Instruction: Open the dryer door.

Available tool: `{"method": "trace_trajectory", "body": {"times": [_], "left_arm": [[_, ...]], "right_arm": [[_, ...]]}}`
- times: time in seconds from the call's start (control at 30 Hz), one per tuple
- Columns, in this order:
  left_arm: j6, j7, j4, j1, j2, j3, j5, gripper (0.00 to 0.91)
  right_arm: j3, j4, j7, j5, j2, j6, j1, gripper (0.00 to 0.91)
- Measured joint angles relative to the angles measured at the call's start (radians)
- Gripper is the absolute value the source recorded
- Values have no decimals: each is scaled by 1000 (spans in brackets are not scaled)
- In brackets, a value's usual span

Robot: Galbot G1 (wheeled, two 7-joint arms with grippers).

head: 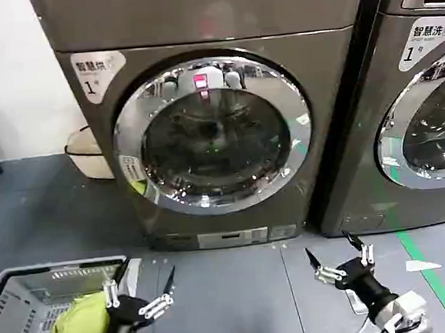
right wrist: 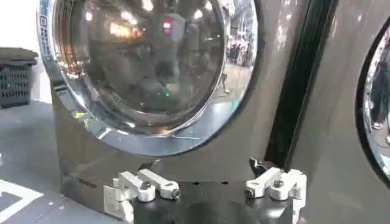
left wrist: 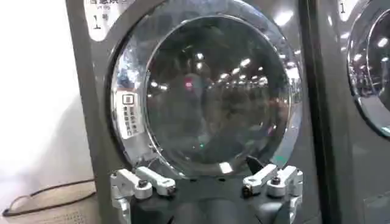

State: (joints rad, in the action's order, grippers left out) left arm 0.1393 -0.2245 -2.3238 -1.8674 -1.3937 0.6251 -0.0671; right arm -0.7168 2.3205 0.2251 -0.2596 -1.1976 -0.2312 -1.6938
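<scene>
The dryer [head: 196, 30] is a dark grey front-loader marked "1", straight ahead. Its round door [head: 212, 136] has a chrome ring and dark glass and sits flush against the front, closed. The same door appears in the left wrist view [left wrist: 207, 91] and in the right wrist view [right wrist: 146, 67]. My left gripper [head: 143, 284] hovers low at the front left, open, holding nothing, well short of the door. My right gripper [head: 339, 257] hovers low at the front right, open and empty, below the door's right edge. Both sets of jaws stand wide apart in the wrist views [left wrist: 207, 179] [right wrist: 210, 179].
A grey laundry basket [head: 31, 286] with a yellow-green cloth [head: 81, 324] sits on the floor at my front left. A second machine [head: 425, 96] stands to the right. A beige tub [head: 87, 154] rests by the dryer's left side. Green tape [head: 423, 262] marks the floor.
</scene>
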Motion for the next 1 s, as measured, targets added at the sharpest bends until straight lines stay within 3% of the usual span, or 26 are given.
{"method": "trace_trajectory", "body": {"times": [0.27, 0.77, 1.0], "left_arm": [[-6, -3, -9, -4, 2, -1, 0, 907], [-11, -7, -24, -12, -4, -4, 2, 907], [-12, -11, -25, -10, -9, -5, 7, 907]], "right_arm": [[32, -37, -26, -84, 79, 48, 74, 907], [195, -129, -58, -259, 271, 19, 345, 907], [309, -191, -58, -312, 311, 4, 490, 907]]}}
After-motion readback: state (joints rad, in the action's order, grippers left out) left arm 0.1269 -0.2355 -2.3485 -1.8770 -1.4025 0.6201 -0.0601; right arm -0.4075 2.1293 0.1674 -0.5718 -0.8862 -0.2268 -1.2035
